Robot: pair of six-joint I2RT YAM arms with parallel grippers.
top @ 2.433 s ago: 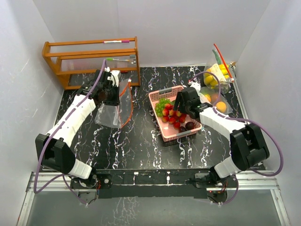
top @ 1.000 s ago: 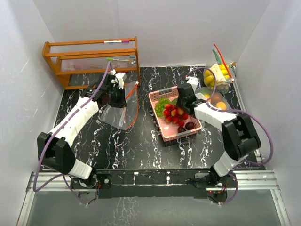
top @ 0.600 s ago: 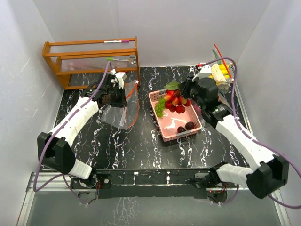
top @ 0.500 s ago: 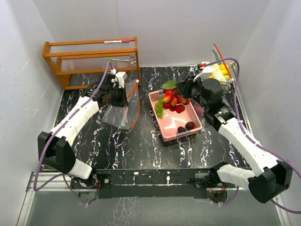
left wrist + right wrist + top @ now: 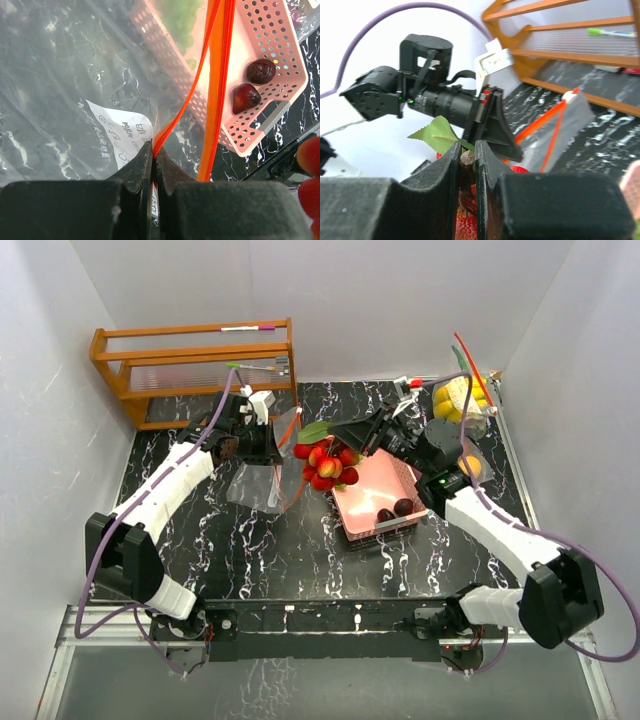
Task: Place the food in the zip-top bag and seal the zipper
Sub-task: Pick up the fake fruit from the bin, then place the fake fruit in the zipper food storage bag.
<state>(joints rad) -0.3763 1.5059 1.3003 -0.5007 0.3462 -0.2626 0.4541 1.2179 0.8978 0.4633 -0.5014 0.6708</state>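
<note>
A cluster of red berries [image 5: 325, 462] with a green leaf [image 5: 312, 430] hangs in the air just right of the zip-top bag [image 5: 258, 480]. My right gripper [image 5: 360, 437] is shut on its brown stem [image 5: 468, 159], and the leaf [image 5: 436, 134] sticks out to the left. My left gripper [image 5: 265, 440] is shut on the bag's orange zipper edge [image 5: 172, 125] and holds the clear bag up, mouth toward the berries. Two dark plums [image 5: 394, 510] lie in the pink tray [image 5: 375, 480]. The plums [image 5: 252, 85] and green pieces [image 5: 180, 15] show in the left wrist view.
A wooden rack [image 5: 195, 365] with pens stands at the back left. A second clear bag with yellow fruit [image 5: 455, 405] sits at the back right, and another with an orange in front of it, behind my right arm. White walls close in on three sides.
My right gripper has lifted the berry cluster out of the pink tray and carried it left, up to the bag. The left gripper has moved the bag a little to the right, toward the berries.
</note>
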